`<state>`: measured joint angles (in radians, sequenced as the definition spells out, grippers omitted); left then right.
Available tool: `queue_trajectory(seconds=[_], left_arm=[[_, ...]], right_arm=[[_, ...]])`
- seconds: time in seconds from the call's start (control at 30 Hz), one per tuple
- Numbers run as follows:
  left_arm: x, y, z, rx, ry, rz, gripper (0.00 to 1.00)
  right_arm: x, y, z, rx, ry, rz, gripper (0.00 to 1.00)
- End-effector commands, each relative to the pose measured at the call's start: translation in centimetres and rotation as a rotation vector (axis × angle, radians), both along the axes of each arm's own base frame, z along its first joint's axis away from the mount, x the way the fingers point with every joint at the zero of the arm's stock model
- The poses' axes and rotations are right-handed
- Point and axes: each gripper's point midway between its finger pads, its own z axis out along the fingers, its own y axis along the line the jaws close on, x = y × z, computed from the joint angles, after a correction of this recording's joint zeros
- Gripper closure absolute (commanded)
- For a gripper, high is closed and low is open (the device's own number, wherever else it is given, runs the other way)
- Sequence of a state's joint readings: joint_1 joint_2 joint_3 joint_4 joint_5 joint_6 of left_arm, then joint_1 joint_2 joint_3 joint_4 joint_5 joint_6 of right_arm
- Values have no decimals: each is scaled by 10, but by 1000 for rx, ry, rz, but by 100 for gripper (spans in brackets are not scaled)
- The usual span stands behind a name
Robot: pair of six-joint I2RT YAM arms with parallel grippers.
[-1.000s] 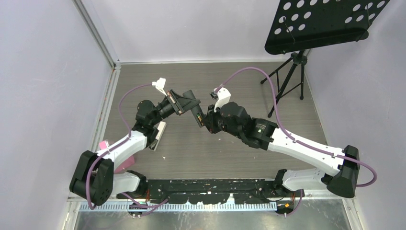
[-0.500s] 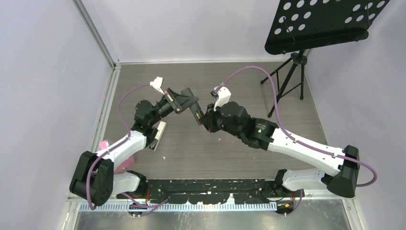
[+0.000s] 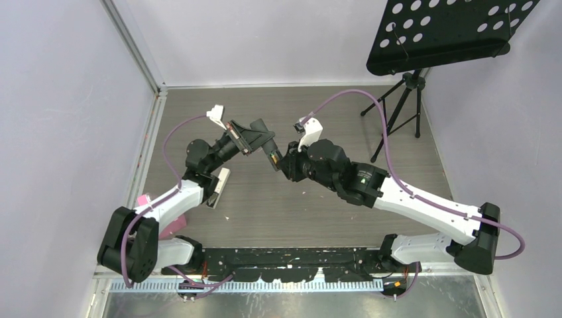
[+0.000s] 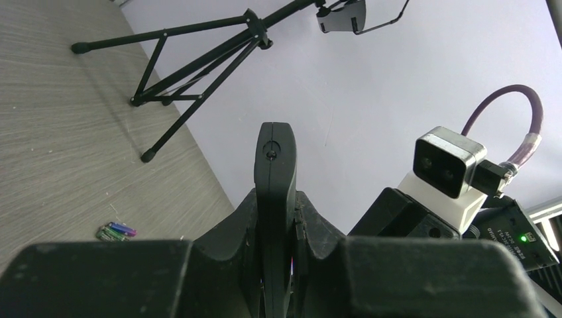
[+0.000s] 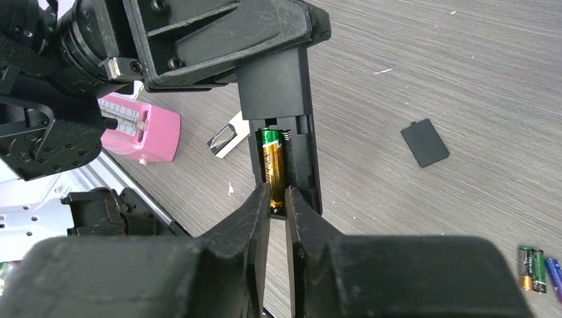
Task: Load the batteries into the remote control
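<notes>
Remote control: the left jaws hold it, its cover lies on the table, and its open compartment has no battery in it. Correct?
One part is wrong: the right wrist view shows a gold-and-green battery in the open compartment of the remote control, the right jaws at its lower end. The left jaws do hold it, and the cover lies on the table.

The left arm and right arm are wearing white shells between black joints; purple cables are looping alongside, a green light is glowing.
</notes>
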<state>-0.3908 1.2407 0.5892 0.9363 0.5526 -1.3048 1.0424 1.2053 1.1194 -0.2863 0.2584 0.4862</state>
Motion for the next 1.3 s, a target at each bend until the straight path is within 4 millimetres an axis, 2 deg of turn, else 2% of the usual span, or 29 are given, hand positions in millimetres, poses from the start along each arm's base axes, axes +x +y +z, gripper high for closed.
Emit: queue_trajectory(seconds=[0.0,0.23,0.33,0.43,0.53,0.6,0.7,0.8,0.9,1.0,1.1,1.2,1.27], left_arm=[[-8,-1,33,-27,-162,-25,100],[5,0,-11,148,-158,6,100],[6,-1,-27,200,-161,-4,100],[7,-1,-47,267,-118,-15,100],[4,2,-59,300,-91,-11,100],[0,4,-60,303,-98,-11,100],[-3,7,-61,321,-97,0,100],[-6,8,-64,339,-98,-7,100],[-9,7,-64,338,-99,-24,100],[-11,6,-65,338,-97,-38,100],[-12,5,-64,337,-96,-46,100],[-12,4,-63,338,-97,-54,100],[-12,4,-62,337,-100,-58,99]], right_arm=[[4,-23,36,20,-74,-55,76],[-8,-39,68,147,-64,-28,56],[2,-52,60,121,-45,-93,51],[21,-72,31,26,13,-210,46],[40,-109,-21,-149,108,-379,32],[50,-129,-54,-227,182,-433,31],[58,-156,-102,-308,292,-496,43],[66,-183,-137,-413,348,-564,54],[70,-205,-169,-509,414,-609,55],[72,-213,-193,-554,482,-602,54],[76,-212,-207,-569,511,-600,54],[79,-204,-216,-548,534,-589,57],[80,-192,-219,-498,554,-552,60]])
